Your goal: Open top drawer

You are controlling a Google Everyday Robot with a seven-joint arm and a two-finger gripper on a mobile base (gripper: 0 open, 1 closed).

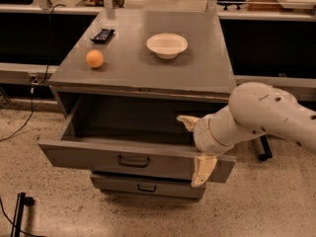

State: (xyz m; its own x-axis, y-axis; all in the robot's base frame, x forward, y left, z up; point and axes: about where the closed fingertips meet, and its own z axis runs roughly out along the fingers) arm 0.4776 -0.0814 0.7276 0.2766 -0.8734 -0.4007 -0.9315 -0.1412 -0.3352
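On the grey cabinet [148,75], the top drawer [84,154] sits pulled out, with the gripper [194,151] open astride the drawer front's right end.

You ran this in a lab or workshop: speckled floor [276,201], grey metal cabinet [197,73], loose cables [29,117] left; gripper [196,146] at the top drawer [98,154] front, right end.

White arm [266,115] extends in from right edge, elbow high. Gripper [196,146] at its tip, mid-view, fingers [203,168] spread wide: one upper, one lower.
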